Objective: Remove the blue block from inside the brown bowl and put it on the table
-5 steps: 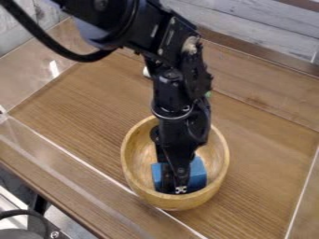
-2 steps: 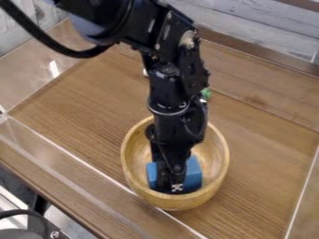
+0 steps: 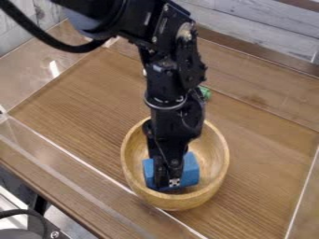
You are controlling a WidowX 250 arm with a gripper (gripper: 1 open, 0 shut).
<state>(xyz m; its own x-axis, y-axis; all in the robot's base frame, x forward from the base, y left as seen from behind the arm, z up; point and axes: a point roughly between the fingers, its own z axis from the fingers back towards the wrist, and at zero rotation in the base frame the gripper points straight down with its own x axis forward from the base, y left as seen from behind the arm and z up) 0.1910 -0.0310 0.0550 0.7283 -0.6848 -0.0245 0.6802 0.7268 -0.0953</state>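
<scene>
Reaching straight down into the brown bowl, the hand has its fingers set around the blue block, which is rising off the bowl's floor near the front wall. The fingers seem pressed against the block's sides, though the arm hides the contact itself, so a firm pinch is likely rather than certain. Compared with a second ago, the arm has leaned slightly to the left and the block shows a little further left under the fingers. Lifting has just begun; the block is still inside the bowl, and the table around it awaits the placement.
</scene>
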